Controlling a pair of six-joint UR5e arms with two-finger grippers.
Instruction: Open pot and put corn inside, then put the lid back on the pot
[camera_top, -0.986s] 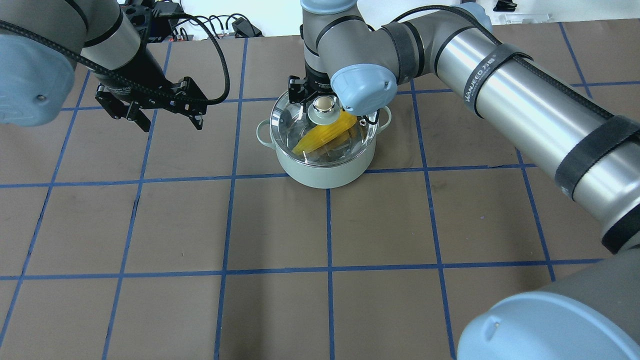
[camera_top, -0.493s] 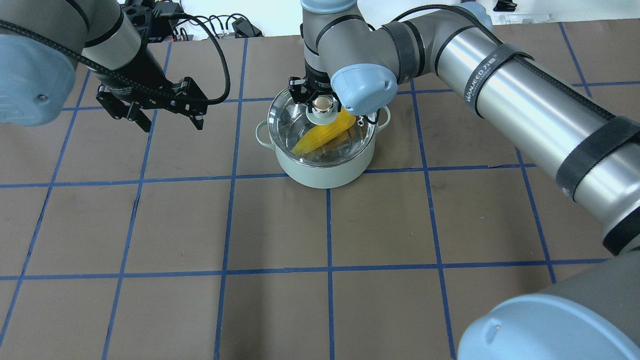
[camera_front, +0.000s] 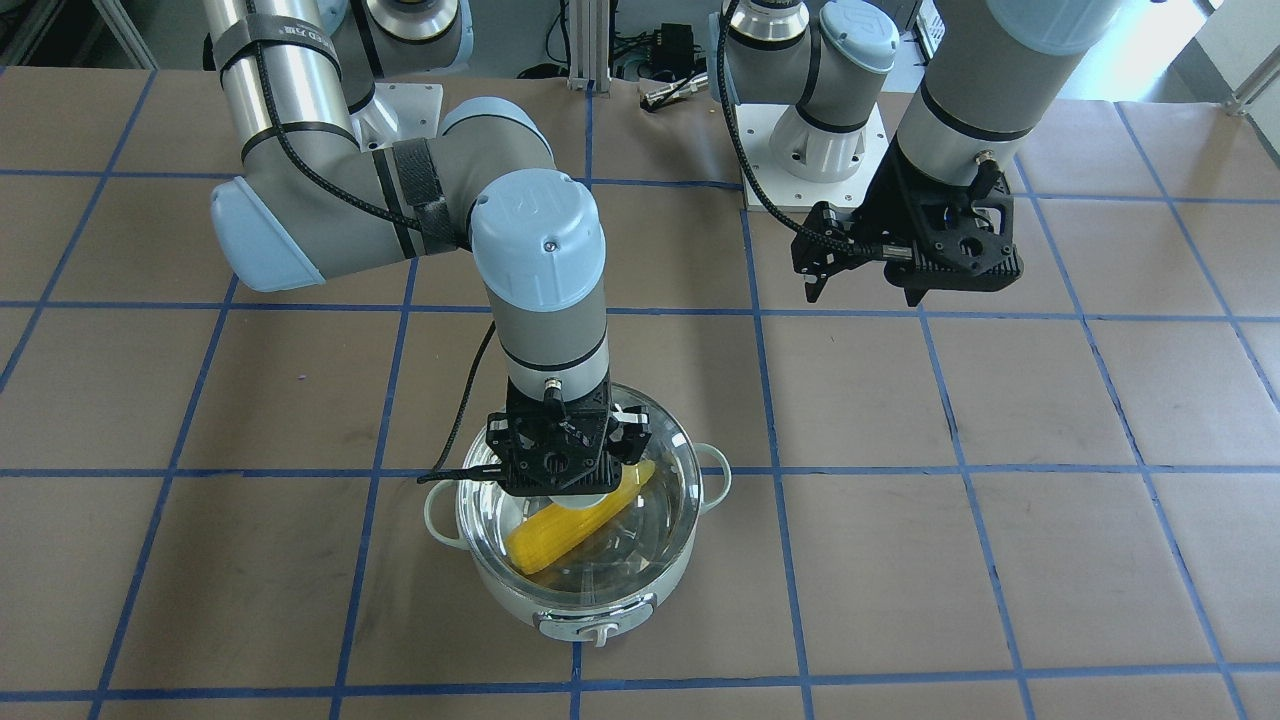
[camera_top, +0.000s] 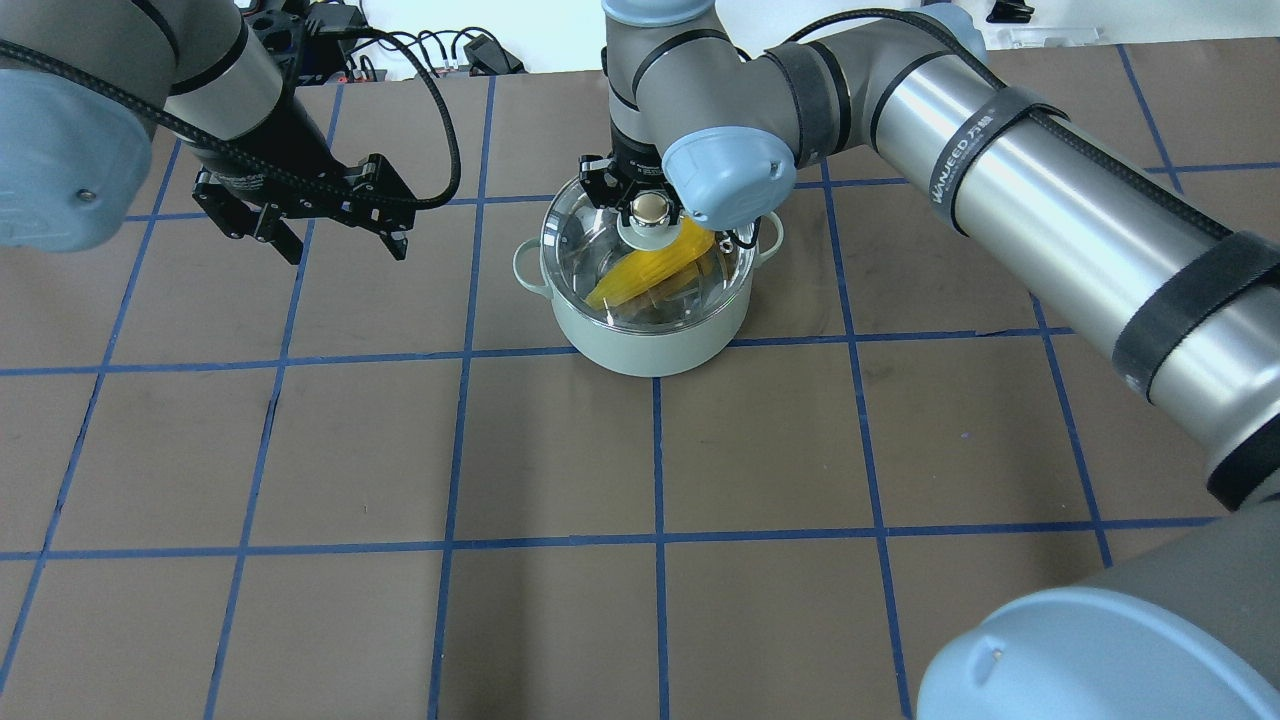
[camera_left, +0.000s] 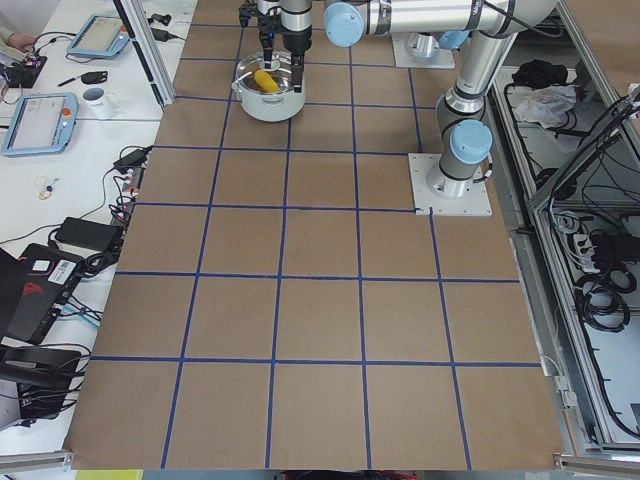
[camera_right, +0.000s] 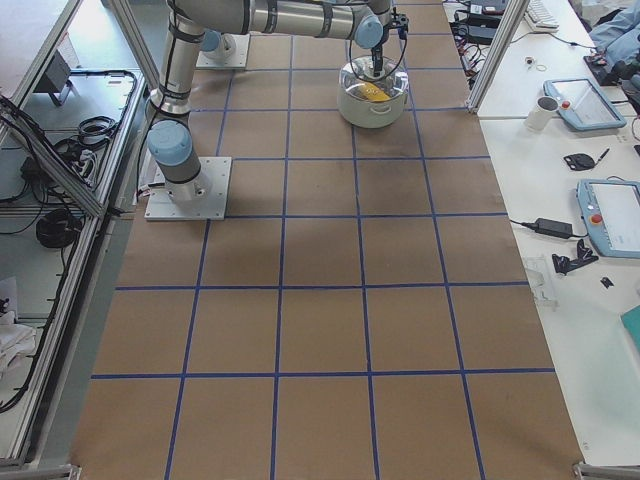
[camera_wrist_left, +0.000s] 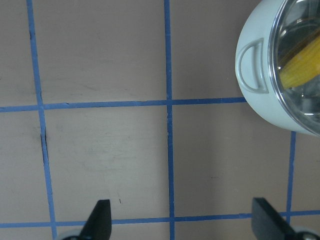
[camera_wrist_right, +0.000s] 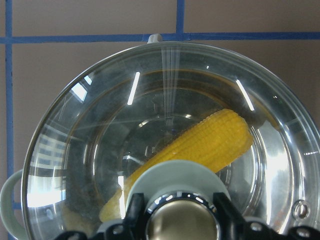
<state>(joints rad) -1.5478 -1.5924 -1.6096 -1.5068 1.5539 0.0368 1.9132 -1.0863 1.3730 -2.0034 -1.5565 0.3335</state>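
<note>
Bright, even white light falls from above. Shadows on the brown surface (camera_top: 560, 450) are soft and faint, with a dim smudge just right of the pot (camera_top: 640, 345). The glass lid (camera_wrist_right: 165, 100) carries white glare streaks and a bright reflected grid at its left. Its knob (camera_wrist_right: 182, 227), nearest the right wrist lens, is out of focus. The left claw (camera_wrist_left: 182, 224) shows as two dark, slightly soft tips. Beyond the surface's far edge, the overhead view burns out to white.

Mint-green pot (camera_top: 640, 345) upright – yellow corn (camera_top: 640, 275) lies diag. inside, under clear glass lid (camera_top: 590, 250) w/ brass-capped knob, seated on top.
</note>
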